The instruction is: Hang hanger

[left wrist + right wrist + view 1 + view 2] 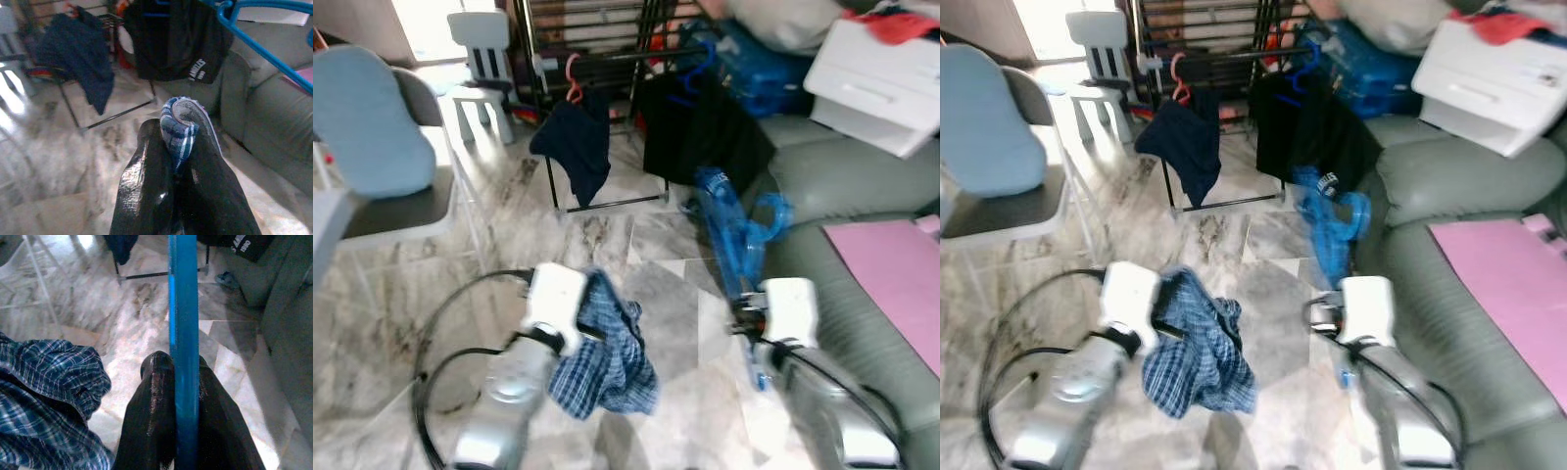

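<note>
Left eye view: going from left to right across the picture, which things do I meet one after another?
Grey chair with blue cushion → navy garment on the rack → black garment → grey sofa → pink mat.

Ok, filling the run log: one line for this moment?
left gripper: shut on plaid cloth | right gripper: shut on blue hanger | rack: ahead, not reached

I see a grey-green sofa (847, 171) along the right with a pink mat (891, 269) on its seat and a white box (876, 83) further back. A grey chair (396, 211) with a pale blue cushion (367, 122) stands on the left, a small white chair (481, 64) behind it on the marble floor (607, 245).
</note>
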